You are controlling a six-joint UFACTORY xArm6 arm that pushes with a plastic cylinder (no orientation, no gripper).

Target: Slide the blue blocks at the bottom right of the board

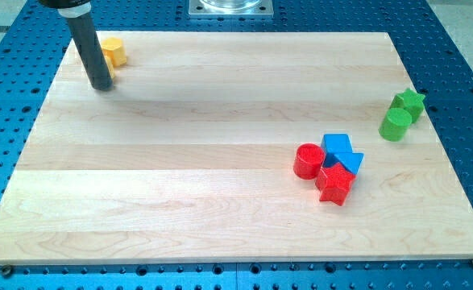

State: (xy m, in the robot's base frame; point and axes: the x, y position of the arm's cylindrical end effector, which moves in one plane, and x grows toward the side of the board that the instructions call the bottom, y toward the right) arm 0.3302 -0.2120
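Note:
Two blue blocks sit right of the board's middle: a blue cube (336, 147) and a blue triangle-like block (350, 162) touching it on its lower right. A red cylinder (307, 160) touches them on the left and a red star (334, 184) lies just below them. My tip (101, 85) rests on the board at the top left, far from the blue blocks, just left of and below a yellow block (114, 51).
A green star (409, 103) and a green cylinder (395, 125) sit together near the board's right edge. The wooden board (180, 193) lies on a blue perforated table (462, 48). A metal mount (231, 7) stands at the view's top.

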